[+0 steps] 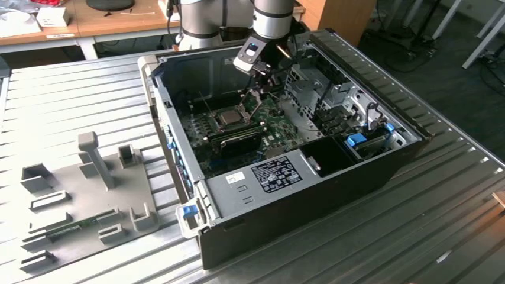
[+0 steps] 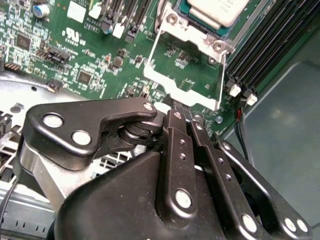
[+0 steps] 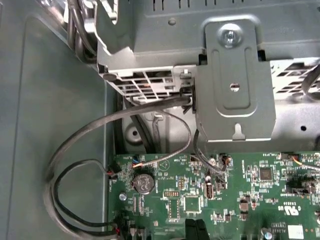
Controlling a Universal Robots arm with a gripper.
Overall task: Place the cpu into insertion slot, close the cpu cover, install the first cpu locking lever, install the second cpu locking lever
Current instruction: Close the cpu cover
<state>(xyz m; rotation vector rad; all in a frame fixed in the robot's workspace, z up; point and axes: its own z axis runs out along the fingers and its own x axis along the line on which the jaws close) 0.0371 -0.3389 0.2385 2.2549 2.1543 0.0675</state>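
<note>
A: cpu?
B: One cpu, seated in the insertion slot, grey top up.
A: Cover?
B: One cpu cover, swung open, hinged at the slot's edge. One hand, two fingers pinched together on the cover's free edge.
A: Around it?
B: Green board, long black memory slots just beside the slot. All inside one open computer case on the ribbed worktop. One grey fixture plate at the exterior view's left.

Open PC case sat on ribbed metal table; grey fixture tray at case's 8 o'clock, exterior view.
</note>
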